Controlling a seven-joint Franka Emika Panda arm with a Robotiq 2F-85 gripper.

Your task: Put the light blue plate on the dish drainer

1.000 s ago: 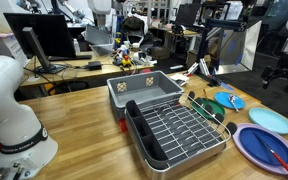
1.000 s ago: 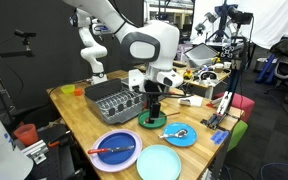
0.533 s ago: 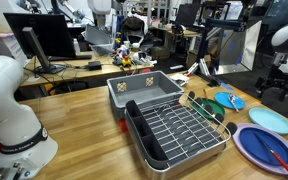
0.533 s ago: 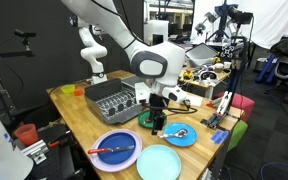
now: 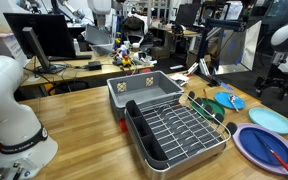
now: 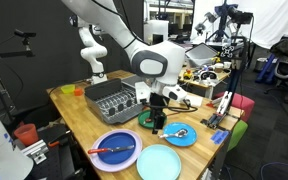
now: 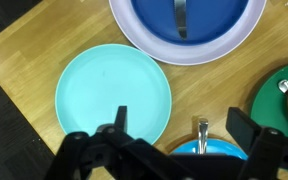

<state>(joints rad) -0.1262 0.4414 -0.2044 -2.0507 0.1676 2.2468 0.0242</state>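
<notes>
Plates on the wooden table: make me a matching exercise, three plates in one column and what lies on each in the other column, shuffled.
Column one:
1. plain round light teal-blue plate
2. large purple-blue plate
3. small bright blue plate

Column two:
A. a silver utensil
B. nothing at all
C. a red utensil

Pairs: 1-B, 2-C, 3-A

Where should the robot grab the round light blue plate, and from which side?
Probably the thin rim, from above, on the side facing the wooden table's edge. The round light blue plate lies flat, so only its rim offers a pinch. That side is bare, while the large purple-rimmed plate and the bright blue plate crowd the others.
</notes>
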